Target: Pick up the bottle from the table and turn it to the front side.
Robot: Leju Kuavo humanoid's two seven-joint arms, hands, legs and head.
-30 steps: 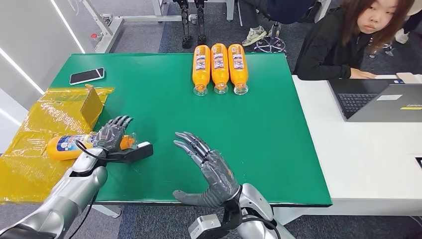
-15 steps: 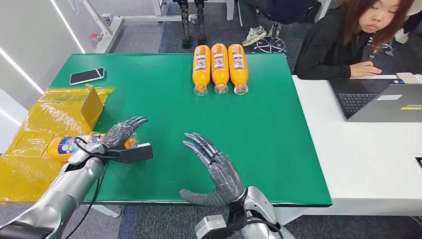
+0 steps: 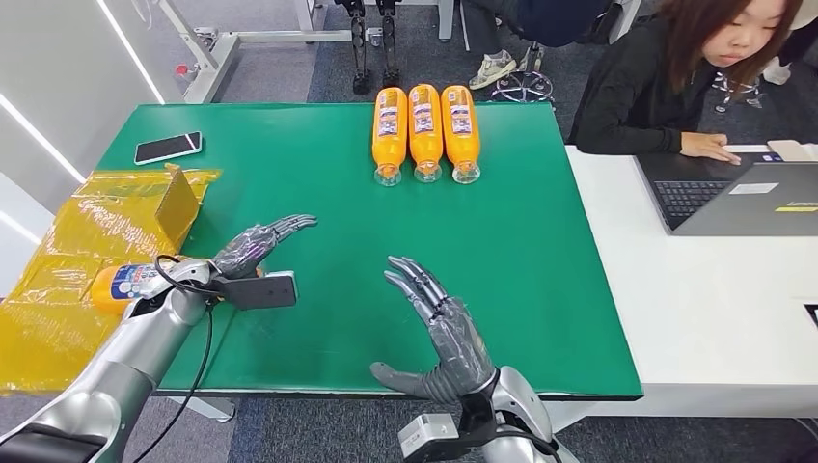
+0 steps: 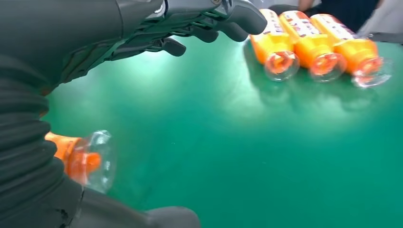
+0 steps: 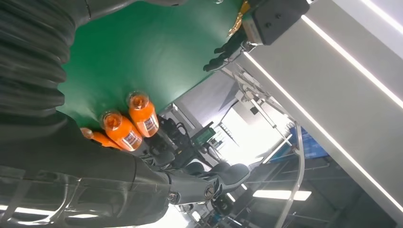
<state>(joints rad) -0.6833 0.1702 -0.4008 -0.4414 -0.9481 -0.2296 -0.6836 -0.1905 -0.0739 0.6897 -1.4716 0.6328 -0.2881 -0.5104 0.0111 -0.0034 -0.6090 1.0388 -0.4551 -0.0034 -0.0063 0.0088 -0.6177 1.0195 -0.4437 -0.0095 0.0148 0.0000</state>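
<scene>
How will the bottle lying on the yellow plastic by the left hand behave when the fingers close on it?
The bottle lies on its side and is round, so it will likely roll if nudged. It looks full of orange liquid, so probably fairly heavy and firm. The crinkled yellow plastic sheet beneath it may shift or slip. The left hand is open beside the bottle's cap end.
</scene>
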